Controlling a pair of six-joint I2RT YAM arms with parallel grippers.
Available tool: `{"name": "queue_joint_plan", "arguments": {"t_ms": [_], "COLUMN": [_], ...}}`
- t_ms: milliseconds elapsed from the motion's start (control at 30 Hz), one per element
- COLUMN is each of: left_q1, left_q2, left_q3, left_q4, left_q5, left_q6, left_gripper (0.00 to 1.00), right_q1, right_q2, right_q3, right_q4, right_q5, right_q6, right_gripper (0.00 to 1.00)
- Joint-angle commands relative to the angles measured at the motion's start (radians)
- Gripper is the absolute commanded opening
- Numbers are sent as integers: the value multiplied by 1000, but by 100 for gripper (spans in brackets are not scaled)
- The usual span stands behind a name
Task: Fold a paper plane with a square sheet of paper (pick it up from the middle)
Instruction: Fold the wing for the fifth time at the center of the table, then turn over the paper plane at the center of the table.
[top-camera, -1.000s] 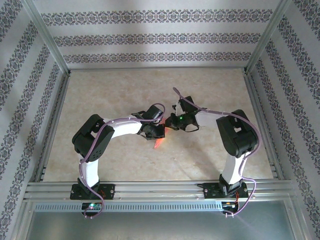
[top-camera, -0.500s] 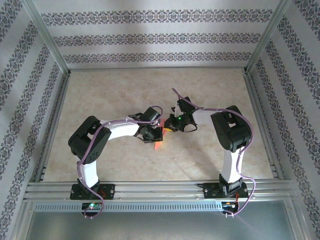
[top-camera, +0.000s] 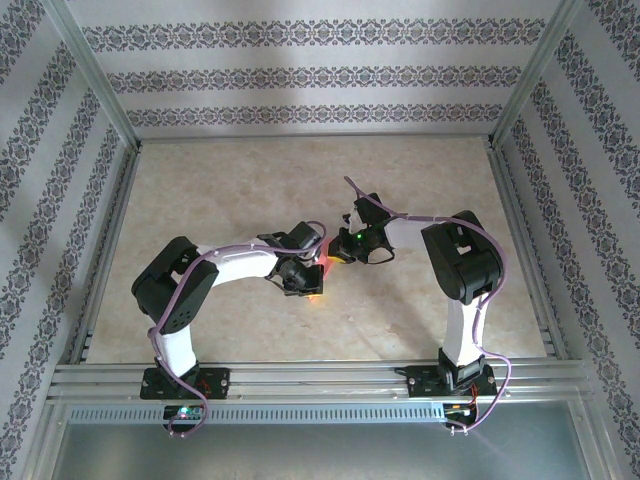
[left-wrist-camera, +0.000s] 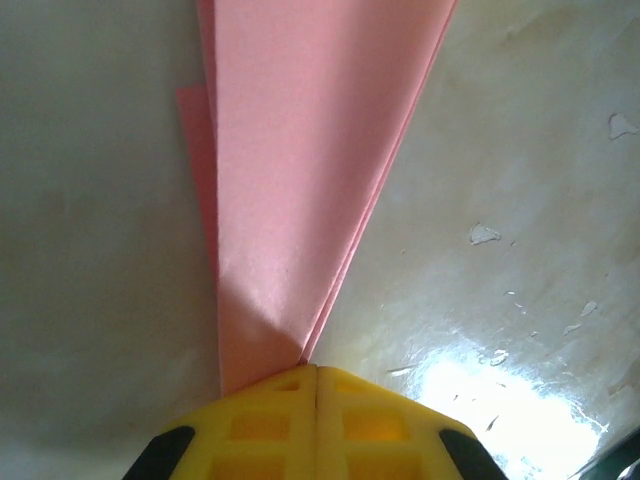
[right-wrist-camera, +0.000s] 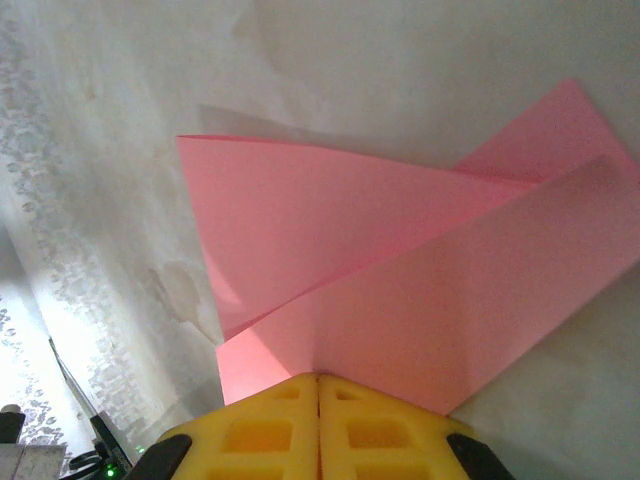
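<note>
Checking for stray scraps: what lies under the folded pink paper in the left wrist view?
Under the folded pink paper, another pink layer pokes out at its left; the table shows either side. Whatever lies directly beneath is covered.

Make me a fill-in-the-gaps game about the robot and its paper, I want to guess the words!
The folded paper is coloured ____. The left gripper and the right gripper are both shut on it, so the number of grippers pinching it is ____. Their fingers are coloured ____.
Missing words: pink, two, yellow.
</note>
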Motion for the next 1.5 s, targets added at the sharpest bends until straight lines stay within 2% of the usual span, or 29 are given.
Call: {"name": "queue_joint_plan", "arguments": {"t_ms": [0, 400, 767, 1000, 1133, 1233, 1333, 1467], "left_q1": [-19, -19, -17, -1, 20, 46, 98, 189], "left_q2": [-14, -22, 9, -63, -154, -254, -372, -509], "left_q3": [-36, -60, -126, -168, -121, -126, -170, -259], "left_q4": [-96, -81, 22, 158, 153, 142, 122, 102], "left_q5": [23, 32, 49, 44, 16, -41, -106, -183], "left_q6": [-14, -40, -94, -129, -107, -100, -97, -100], "left_gripper": [5, 5, 5, 6, 14, 22, 30, 48], "right_q1": [-3, -1, -1, 0, -1, -1, 3, 37], "right_q2": [60, 64, 54, 9, -79, -167, -236, -286], "right_q3": [0, 2, 4, 22, 51, 47, 30, 24], "right_q4": [-42, -50, -54, -55, -65, -81, -115, -199], "right_q5": [135, 135, 134, 98, 64, 78, 127, 257], "right_q6": [16, 16, 11, -27, -59, -67, -71, -83], "right_gripper": [8, 8, 8, 9, 13, 20, 27, 37]}}
